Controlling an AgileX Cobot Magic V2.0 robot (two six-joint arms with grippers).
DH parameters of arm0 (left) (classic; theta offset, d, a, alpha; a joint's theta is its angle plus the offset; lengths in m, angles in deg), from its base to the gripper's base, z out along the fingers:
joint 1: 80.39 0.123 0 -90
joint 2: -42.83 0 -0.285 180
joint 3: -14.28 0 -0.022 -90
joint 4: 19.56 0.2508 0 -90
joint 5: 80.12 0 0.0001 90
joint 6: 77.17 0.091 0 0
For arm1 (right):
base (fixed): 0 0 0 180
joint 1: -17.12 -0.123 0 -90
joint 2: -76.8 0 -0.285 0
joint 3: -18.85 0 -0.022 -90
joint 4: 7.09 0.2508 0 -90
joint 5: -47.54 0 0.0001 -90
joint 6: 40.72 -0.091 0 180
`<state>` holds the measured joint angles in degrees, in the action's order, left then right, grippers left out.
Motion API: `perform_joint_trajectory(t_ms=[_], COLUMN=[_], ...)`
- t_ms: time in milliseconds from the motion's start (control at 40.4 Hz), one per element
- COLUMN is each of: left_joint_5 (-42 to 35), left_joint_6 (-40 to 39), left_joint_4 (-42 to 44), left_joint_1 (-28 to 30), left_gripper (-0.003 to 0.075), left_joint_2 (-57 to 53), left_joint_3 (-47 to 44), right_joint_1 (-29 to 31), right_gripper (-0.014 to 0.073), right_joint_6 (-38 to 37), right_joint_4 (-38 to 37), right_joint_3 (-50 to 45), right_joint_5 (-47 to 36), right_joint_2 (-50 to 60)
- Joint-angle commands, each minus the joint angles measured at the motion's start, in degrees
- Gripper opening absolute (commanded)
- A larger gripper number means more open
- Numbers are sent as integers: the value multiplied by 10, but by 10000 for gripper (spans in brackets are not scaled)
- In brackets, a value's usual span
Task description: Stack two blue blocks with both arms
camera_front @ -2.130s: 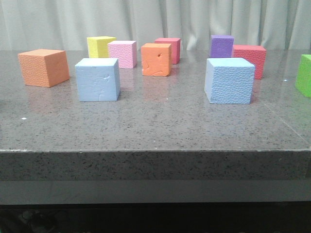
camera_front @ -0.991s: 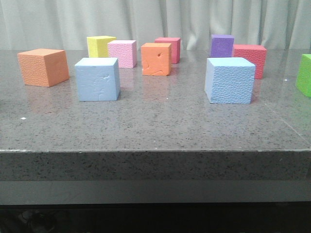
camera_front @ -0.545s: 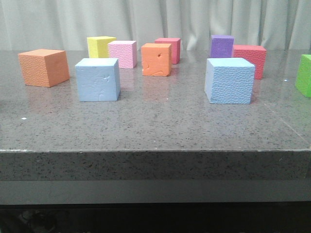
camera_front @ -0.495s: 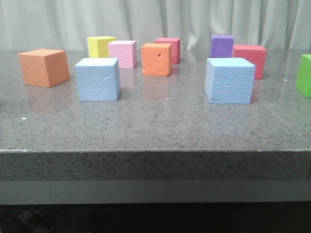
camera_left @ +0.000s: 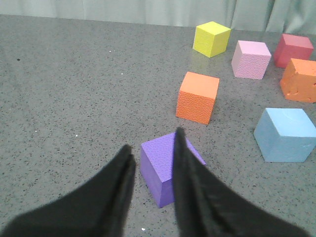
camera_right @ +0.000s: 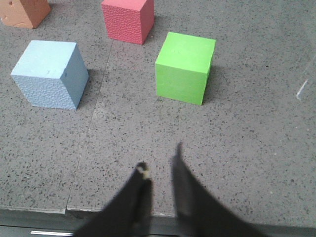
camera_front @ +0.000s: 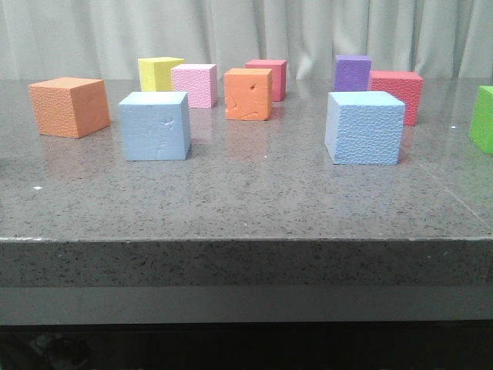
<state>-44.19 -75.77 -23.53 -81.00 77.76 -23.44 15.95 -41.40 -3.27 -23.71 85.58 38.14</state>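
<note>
Two light-blue blocks stand apart on the grey table. The left block (camera_front: pixel 154 126) shows a smooth face with cut lines; the right block (camera_front: pixel 363 128) is pebbled. Neither gripper shows in the front view. In the left wrist view my left gripper (camera_left: pixel 152 145) is open and empty, hovering over a small purple cube (camera_left: pixel 160 170); the left blue block (camera_left: pixel 286 134) lies well off to one side. In the right wrist view my right gripper (camera_right: pixel 160 160) is open and empty above the table's front edge, with the right blue block (camera_right: pixel 49 74) farther in.
Around the blue blocks stand an orange cube (camera_front: pixel 69 106), yellow (camera_front: pixel 159 74), pink (camera_front: pixel 194 85), a second orange cube (camera_front: pixel 248 94), red (camera_front: pixel 269 77), purple (camera_front: pixel 352 73), another red (camera_front: pixel 397 95) and green (camera_front: pixel 482 118). The green cube (camera_right: pixel 185 68) is ahead of the right gripper.
</note>
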Motion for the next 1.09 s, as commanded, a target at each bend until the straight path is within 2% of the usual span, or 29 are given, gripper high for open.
perform_joint_trajectory(t_ms=[0, 50, 74, 173, 272, 371, 446, 545, 792, 916, 1065], left_joint_5=[-49, -49, -49, -49, -44, -43, -45, -46, -46, -46, -46], left_joint_6=[-5, -5, -5, -5, 6, 23, 23, 23, 23, 23, 23], left_joint_4=[-1, -1, -1, -4, 1, 13, 40, 44, 44, 50, 54], left_joint_1=[-1, -1, -2, -28, -90, -148, -185, -202, -201, -201, -201], left_gripper=[501, 557, 571, 568, 568, 568, 568, 568, 568, 568, 568], left_joint_2=[10, 11, 12, 12, 13, 13, 13, 13, 13, 13, 13], left_joint_3=[14, 14, 15, 22, 27, 27, 27, 27, 27, 27, 27], right_joint_1=[0, 0, 0, 0, -18, -58, -98, -136, -197, -239, -295], right_gripper=[524, 641, 670, 636, 631, 631, 631, 631, 594, 548, 538], right_joint_6=[7, 7, 11, 34, 55, 99, 104, 101, 16, -57, -182], right_joint_4=[0, 0, 0, 2, 28, 49, 48, 48, 20, -43, -155], right_joint_3=[20, 20, 20, 24, 41, 76, 112, 145, 211, 231, 260], right_joint_5=[-45, -44, -43, -44, -36, -4, 24, 37, 28, 14, 6], right_joint_2=[-6, -6, -6, -6, -13, -38, -72, -118, -240, -299, -366])
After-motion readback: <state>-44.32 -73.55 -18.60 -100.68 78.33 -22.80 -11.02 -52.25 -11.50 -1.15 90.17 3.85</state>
